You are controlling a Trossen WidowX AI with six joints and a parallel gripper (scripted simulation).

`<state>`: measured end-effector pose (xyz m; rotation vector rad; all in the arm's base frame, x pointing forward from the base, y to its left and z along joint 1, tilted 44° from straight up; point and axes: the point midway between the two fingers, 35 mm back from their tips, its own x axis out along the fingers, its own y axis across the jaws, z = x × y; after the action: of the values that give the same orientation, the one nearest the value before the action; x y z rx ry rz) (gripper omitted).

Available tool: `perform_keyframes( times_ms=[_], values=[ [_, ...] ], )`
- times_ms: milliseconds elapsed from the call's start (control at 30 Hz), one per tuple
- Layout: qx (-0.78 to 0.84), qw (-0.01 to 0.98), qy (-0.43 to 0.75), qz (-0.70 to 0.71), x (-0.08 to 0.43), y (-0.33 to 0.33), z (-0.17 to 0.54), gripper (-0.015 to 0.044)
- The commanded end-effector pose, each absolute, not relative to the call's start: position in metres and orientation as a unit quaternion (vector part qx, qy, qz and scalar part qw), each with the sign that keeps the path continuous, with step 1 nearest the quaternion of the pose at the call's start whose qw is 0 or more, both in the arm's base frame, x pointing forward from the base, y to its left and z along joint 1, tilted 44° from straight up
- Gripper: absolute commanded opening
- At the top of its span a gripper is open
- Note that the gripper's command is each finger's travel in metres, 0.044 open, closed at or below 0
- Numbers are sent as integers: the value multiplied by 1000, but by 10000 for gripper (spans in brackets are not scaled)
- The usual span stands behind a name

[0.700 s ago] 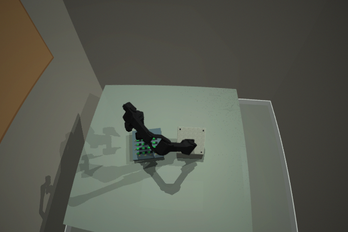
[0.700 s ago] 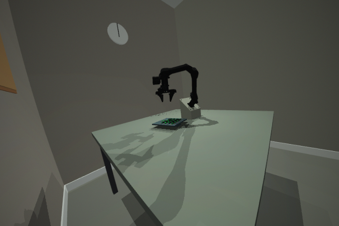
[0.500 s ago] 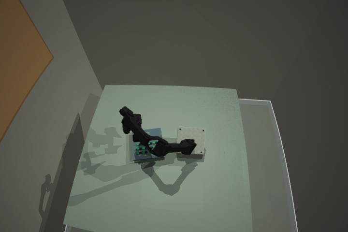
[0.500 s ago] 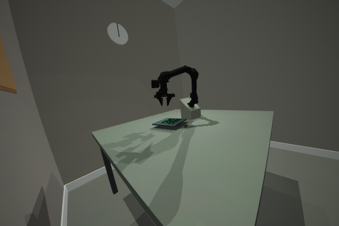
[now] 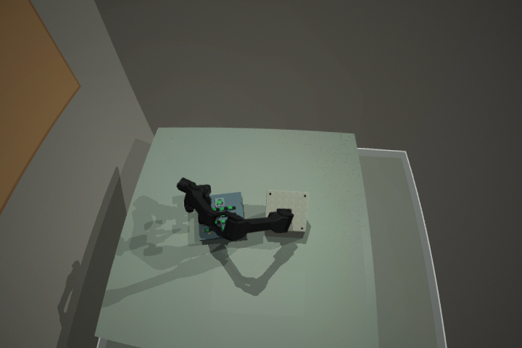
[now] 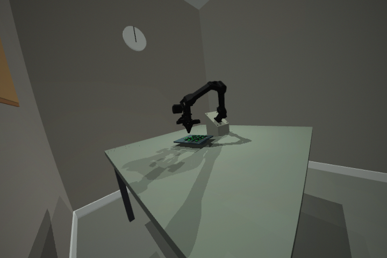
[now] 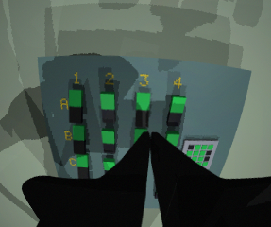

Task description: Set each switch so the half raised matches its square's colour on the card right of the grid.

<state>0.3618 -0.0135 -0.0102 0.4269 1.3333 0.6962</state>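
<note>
In the wrist view the closed end effector [image 7: 150, 142] hides the lower rows of the switch panel [image 7: 224, 97], while the card [image 7: 199, 151] squares are too small to read reliably.

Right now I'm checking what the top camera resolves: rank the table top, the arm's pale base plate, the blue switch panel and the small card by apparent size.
1. table top
2. base plate and switch panel: similar, arm hides much of the panel, unranked
3. card
</note>
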Motion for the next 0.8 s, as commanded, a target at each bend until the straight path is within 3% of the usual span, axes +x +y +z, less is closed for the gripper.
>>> perform_keyframes(
  times_ms=[0, 767],
  values=[
    [198, 705, 602, 317, 359, 0, -21, 0],
    [199, 705, 602, 318, 360, 16, -38, 0]
  ],
)
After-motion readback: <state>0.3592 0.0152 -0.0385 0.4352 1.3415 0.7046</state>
